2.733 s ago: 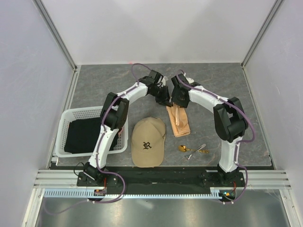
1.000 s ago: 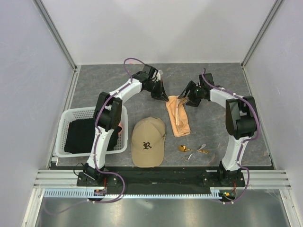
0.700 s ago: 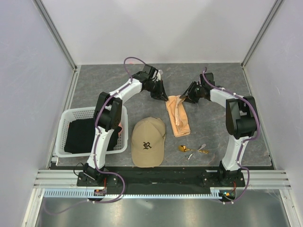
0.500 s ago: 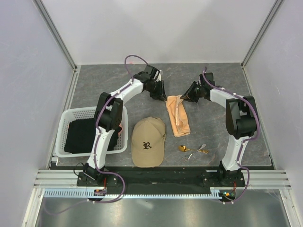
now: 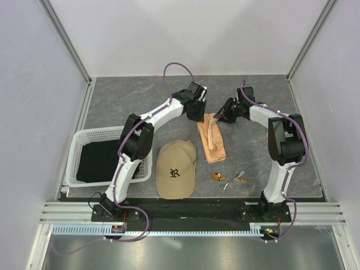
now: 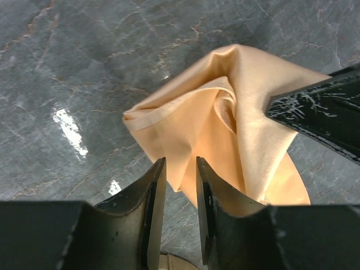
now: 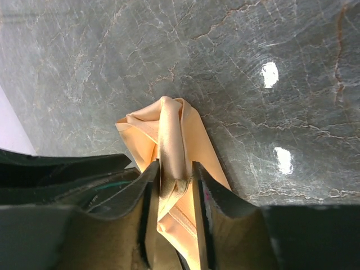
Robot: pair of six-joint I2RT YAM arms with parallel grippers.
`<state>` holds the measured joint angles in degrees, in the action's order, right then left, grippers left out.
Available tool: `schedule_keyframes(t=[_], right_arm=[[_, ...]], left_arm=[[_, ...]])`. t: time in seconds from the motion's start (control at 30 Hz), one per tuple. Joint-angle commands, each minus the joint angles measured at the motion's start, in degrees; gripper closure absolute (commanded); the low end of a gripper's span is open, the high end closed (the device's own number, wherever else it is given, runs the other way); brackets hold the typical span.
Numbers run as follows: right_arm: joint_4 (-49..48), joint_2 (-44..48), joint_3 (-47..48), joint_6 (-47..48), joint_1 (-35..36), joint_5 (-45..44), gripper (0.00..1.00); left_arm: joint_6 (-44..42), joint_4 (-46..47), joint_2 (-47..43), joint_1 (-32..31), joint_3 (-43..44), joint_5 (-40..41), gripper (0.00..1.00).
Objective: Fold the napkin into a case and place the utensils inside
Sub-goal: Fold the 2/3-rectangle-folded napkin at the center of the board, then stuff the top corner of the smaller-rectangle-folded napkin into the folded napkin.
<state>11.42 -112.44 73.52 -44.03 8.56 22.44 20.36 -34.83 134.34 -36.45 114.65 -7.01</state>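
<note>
while two grippers meet over it, the napkin sits bunched beside the cap

the napkin (image 5: 211, 138) lies as a crumpled, longish peach strip on the grey table (image 5: 124, 95). it is just right of the tan cap (image 5: 176, 169) and runs on past the cap toward the back wall. at the napkin's end farthest from the cap, the right gripper (image 7: 171, 169) is pinching a raised fold of the cloth between its fingers. the left gripper (image 6: 179, 169) hangs over that same end, its fingers a narrow slit apart, with cloth showing through the slit and nothing gripped that i can see. the utensils (image 5: 229, 179), a gold spoon (image 5: 217, 176) among silvery pieces, lie in a small cluster right of the cap, apart from the napkin. left of the cap stands a white basket (image 5: 76, 147) holding a black cloth (image 5: 98, 160).
</note>
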Motion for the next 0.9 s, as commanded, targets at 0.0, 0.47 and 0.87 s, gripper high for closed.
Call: schedule_keyframes(t=[0.0,0.47,0.87], right_arm=[[0.4,1.8,1.5,0.8,0.1,-0.1,0.62],[1.2,2.0,2.8,1.3,-0.1,-0.6,0.66],[1.8,1.8,3.7,1.1,-0.1,0.1,0.90]], left_arm=[[-3.7,-0.1,-1.3,-1.2,2.9,4.6,0.64],[-7.3,-1.1,1.4,-4.2,5.8,11.2,0.55],[-8.1,-2.5,3.8,-5.5,7.2,13.6,0.54]])
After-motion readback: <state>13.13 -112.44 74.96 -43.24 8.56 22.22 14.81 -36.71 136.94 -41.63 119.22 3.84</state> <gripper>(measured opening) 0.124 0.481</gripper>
